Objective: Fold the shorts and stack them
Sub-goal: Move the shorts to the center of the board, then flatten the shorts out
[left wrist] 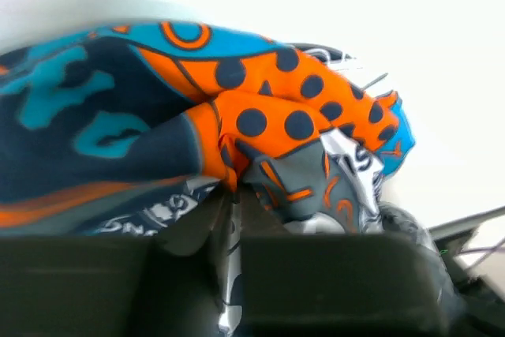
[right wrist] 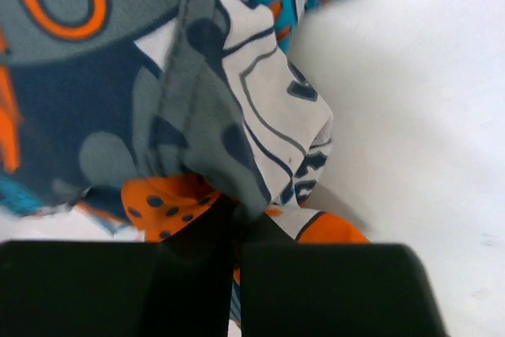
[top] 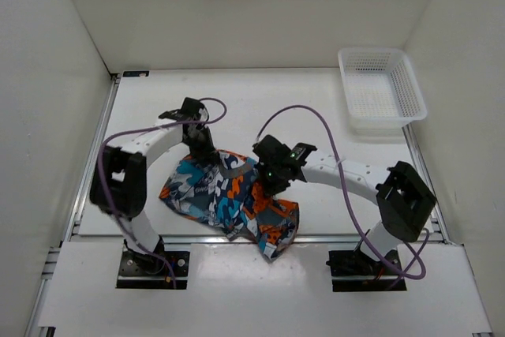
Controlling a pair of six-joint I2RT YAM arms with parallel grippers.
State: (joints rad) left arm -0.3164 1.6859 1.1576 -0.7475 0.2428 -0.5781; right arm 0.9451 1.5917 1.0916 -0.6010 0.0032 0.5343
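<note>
The shorts (top: 225,199), in an orange, teal, navy and white patchwork print, lie bunched on the white table near the front edge. My left gripper (top: 203,152) is at their upper left edge, shut on a fold of the shorts (left wrist: 268,132). My right gripper (top: 272,183) is at their upper right part, shut on a fold of the shorts (right wrist: 181,116). In both wrist views the fabric runs down between the closed black fingers.
A white plastic mesh basket (top: 382,88) stands at the back right of the table. White walls enclose the table on three sides. Purple cables loop above both arms.
</note>
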